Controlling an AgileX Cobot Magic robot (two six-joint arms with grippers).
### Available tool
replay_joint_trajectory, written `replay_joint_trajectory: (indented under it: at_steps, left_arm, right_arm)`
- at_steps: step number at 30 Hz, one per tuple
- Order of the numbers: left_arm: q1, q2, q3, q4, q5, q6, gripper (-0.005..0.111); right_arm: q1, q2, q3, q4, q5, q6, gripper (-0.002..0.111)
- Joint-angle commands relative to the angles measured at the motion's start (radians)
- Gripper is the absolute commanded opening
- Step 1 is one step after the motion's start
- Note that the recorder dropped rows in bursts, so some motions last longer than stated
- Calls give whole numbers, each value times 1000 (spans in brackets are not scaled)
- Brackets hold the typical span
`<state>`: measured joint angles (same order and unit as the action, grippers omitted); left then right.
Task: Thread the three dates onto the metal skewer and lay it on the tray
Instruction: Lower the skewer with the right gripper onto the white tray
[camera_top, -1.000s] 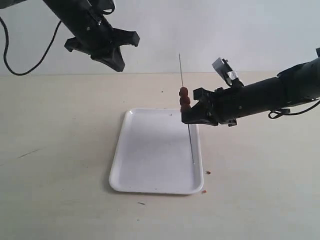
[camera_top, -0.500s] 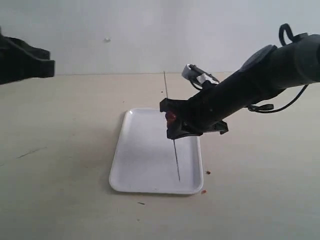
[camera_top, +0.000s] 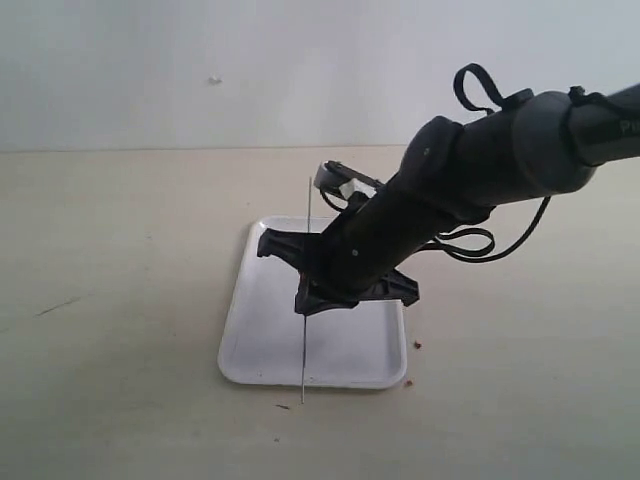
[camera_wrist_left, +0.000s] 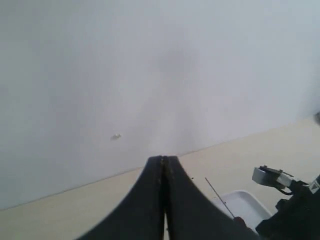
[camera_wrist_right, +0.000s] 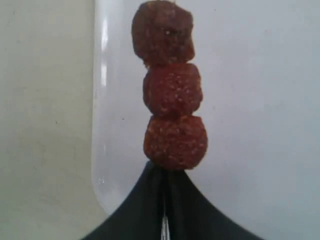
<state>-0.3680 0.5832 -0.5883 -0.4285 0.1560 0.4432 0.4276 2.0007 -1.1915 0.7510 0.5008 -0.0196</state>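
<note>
Over the tray (camera_top: 250, 340), roughly level: the metal skewer (camera_top: 303, 360), clamped between the closed fingers (camera_wrist_right: 142, 205) of the right gripper (camera_top: 306, 296). The three dates (camera_wrist_right: 172, 90) sit lined up on it, touching one another, the end one against the fingertips. The skewer's near end shows past the tray's near rim; contact with the table (camera_top: 120, 300) unclear. Left gripper (camera_wrist_left: 164, 165): fingers pressed together, empty, facing the wall (camera_wrist_left: 150, 60).

Thick matte-black arm (camera_top: 500, 160) with looping black cables (camera_top: 472, 68), a white-grey block (camera_top: 345, 185) and tapered black fingers (camera_wrist_right: 132, 210).
</note>
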Motion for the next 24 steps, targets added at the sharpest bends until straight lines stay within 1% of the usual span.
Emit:
replay_joint_trajectory:
  at_steps: [1,5,9,12,18,24]
  left_arm:
    - [2,-48,18,0,42,-7,0]
    - [2,-52,21,-8,49,-101,0]
    - [2,-54,25,4,94,-107,0]
    - [2,-74,58,2,71,-107,0]
    - [2,-171,148,-27,-30,-111,0]
    - [2,-280,223,-31,-26,-111,0]
  right_arm:
    - [18,-11,-2,-45,-20,81,0]
    - [18,-11,-2,-119,55,183,0]
    - [18,-11,-2,-244,97,293,0]
    - [18,-11,-2,-313,119,358,0]
    - [18,-11,-2,-323,130,359,0]
    - [18,-11,-2,-340,132,361,0]
